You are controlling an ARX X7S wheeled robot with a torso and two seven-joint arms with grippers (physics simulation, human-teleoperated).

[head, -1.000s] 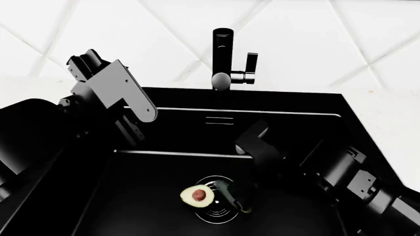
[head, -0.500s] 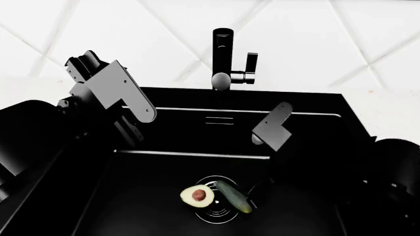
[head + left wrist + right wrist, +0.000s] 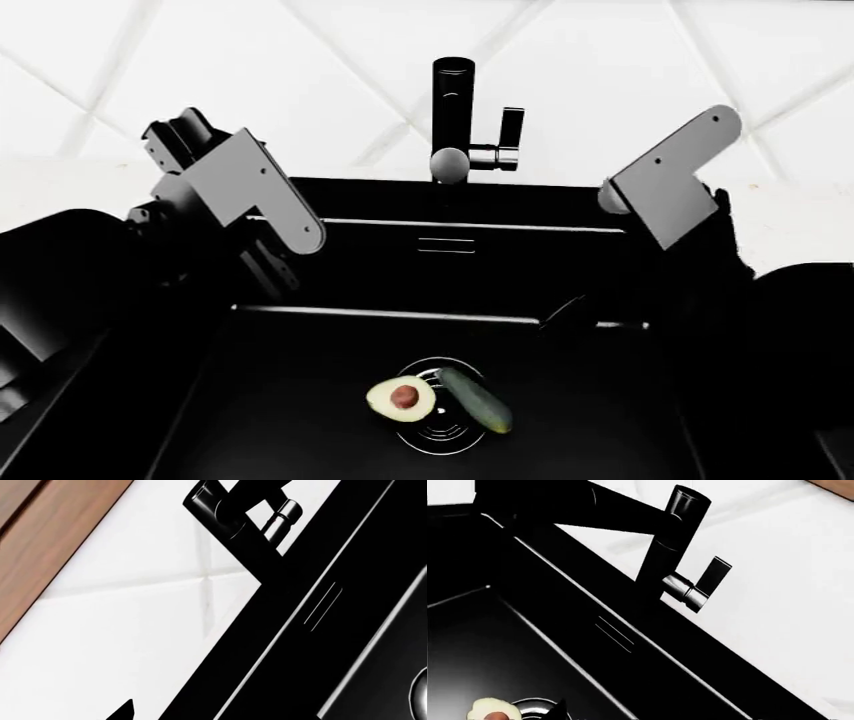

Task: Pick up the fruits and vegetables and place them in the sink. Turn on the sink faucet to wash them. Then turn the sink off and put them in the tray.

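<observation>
Matte-black sink point(image 3: 334, 345): we log one large rectangular basin set in a white counter point(image 3: 801, 230); a thin pale line marks its inner rim.
Overflow slot point(image 3: 447, 245): on the far wall of the basin, below the faucet; we also see it in the right wrist view point(image 3: 615, 634).
Drain point(image 3: 434, 420): round and ringed, on the basin floor.
Halved avocado point(image 3: 402, 398): lies cut face up on the drain's left edge, pale green flesh and brown pit showing; a sliver of it shows in the right wrist view point(image 3: 490, 710).
Zucchini point(image 3: 475, 400): dark green, lying slantwise across the drain, touching or just beside the avocado on its right.
Faucet point(image 3: 453, 120): tall black column at the back of the sink, upright, with a round nozzle end.
Lever handle point(image 3: 509, 135): small, on the column's right side, on a short metallic stub; clear in the right wrist view point(image 3: 710, 577).
Left arm point(image 3: 234, 195): raised over the sink's left side; we cannot tell how its gripper stands, since little of the fingers shows.
Right arm point(image 3: 674, 180): raised at the sink's right rear, right of the faucet; we cannot tell its gripper's state either.
Wooden strip point(image 3: 40, 545): orange-brown, beyond the white surface in the left wrist view.
</observation>
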